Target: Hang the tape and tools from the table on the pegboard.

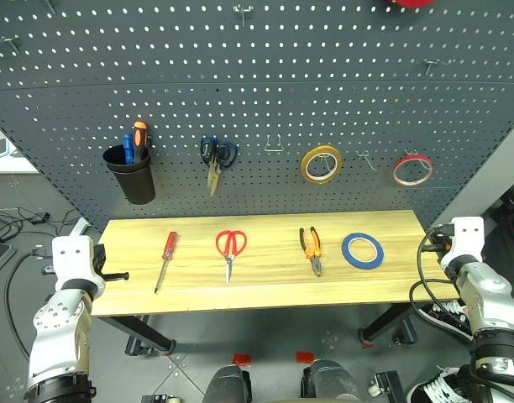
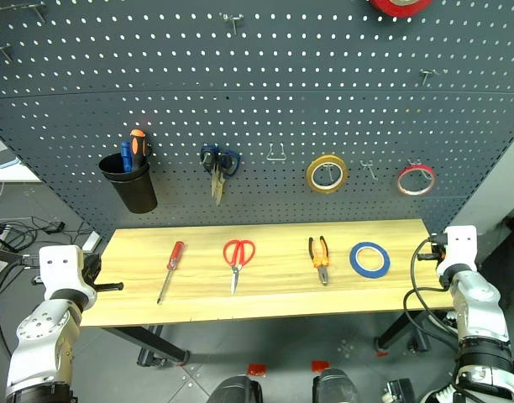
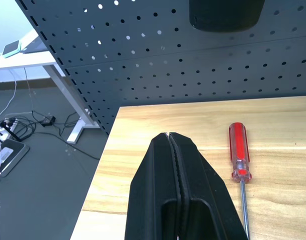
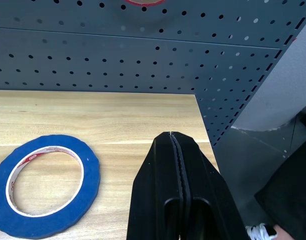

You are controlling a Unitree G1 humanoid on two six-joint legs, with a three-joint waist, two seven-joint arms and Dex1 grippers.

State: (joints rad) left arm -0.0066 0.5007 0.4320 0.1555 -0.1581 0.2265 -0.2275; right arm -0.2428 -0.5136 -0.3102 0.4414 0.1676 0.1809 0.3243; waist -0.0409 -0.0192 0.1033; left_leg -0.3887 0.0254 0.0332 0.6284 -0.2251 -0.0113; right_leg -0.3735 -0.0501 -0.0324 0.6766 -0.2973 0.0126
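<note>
Light wooden plank worktop (image 1: 265,294) carries, left to right: slim red-handled screwdriver (image 1: 165,259), red-handled scissors (image 1: 230,249), orange-and-black pliers (image 1: 312,249), flat blue tape ring (image 1: 362,250). Dark grey pegboard (image 1: 257,92) stands behind. Left claw (image 3: 171,142) and right claw (image 4: 171,140) pressed together, empty, at opposite worktop ends.

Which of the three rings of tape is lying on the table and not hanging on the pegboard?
The blue tape, flat on the table at its right end. The yellow ring and the red ring both hang on hooks on the pegboard.
</note>
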